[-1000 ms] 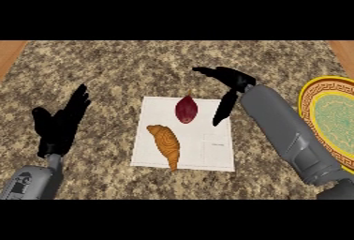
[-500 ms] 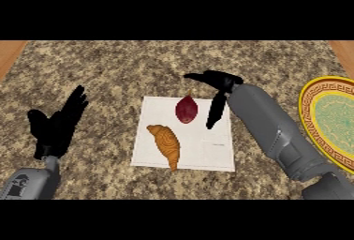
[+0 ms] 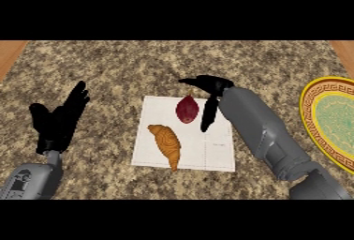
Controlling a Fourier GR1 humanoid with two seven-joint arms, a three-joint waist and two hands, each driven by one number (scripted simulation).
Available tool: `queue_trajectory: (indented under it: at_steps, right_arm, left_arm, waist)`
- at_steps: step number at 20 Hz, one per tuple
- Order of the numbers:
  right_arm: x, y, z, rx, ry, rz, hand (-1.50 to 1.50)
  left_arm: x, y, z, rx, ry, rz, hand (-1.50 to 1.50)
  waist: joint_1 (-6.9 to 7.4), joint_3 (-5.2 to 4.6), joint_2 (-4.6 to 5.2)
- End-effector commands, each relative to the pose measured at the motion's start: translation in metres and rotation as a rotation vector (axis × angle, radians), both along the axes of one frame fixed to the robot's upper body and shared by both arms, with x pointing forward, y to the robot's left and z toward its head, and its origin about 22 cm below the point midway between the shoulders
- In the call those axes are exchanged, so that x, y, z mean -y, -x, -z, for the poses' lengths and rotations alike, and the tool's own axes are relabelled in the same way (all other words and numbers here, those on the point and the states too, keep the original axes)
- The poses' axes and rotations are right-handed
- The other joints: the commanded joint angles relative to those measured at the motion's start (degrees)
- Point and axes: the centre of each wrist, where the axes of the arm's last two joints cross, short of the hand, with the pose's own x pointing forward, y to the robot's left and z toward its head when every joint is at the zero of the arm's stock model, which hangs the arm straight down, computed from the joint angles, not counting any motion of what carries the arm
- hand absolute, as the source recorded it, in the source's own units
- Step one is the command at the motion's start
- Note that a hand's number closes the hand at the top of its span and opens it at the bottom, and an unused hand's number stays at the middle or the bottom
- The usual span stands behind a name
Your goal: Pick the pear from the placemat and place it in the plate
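A dark red pear (image 3: 187, 109) lies on the upper middle of the white placemat (image 3: 214, 150). My right hand (image 3: 210, 92) hovers just right of it, fingers spread open, with the fingers reaching over the pear's top and the thumb pointing down beside it; it holds nothing. The yellow-rimmed plate (image 3: 313, 119) with a green centre sits at the right edge, partly cut off. At the left my left hand (image 3: 59, 123) rests open, fingers up, away from the mat.
An orange croissant (image 3: 166, 144) lies on the placemat's lower left, close below the pear. Speckled stone counter (image 3: 117, 65) surrounds the mat, with wooden strips at the top corners.
My right hand has moved left across the mat toward the pear, its forearm swinging in with it. The pear, croissant and left hand have stayed put.
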Motion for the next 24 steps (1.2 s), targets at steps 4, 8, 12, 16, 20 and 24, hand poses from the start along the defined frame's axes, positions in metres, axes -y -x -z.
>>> queue_trajectory:
  at_steps: [4,8,12,16,20,24]
  right_arm:
    - [-0.012,0.007,0.014,-0.014,0.054,-0.037,-1.50]
    - [-0.017,0.008,0.014,-0.044,0.064,-0.120,1.50]
    - [-0.027,0.015,0.016,-0.007,0.036,-0.181,1.50]
    - [-0.015,0.024,0.039,-0.015,-0.031,-0.163,1.50]
    - [-0.004,0.030,0.042,0.060,-0.012,-0.147,1.50]
    - [0.028,0.059,0.081,0.151,0.005,-0.121,1.50]
  left_arm:
    - [0.013,0.001,0.008,0.010,-0.012,0.022,0.00]
    - [-0.007,-0.010,-0.004,0.020,0.013,-0.007,0.00]
    - [0.010,0.001,0.012,0.002,0.003,0.025,0.00]
    - [0.005,0.006,0.012,0.015,0.006,0.008,0.00]
    - [-0.014,0.010,0.014,-0.032,-0.002,-0.050,0.00]
    - [-0.033,0.031,0.024,-0.068,-0.015,-0.133,0.00]
  waist:
    - [0.28,0.00,0.15]
    - [0.03,-0.01,0.06]
    - [1.27,0.00,0.20]
    - [0.70,0.00,0.09]
    - [-2.56,-0.04,-1.06]
    - [-6.87,-0.11,-3.41]
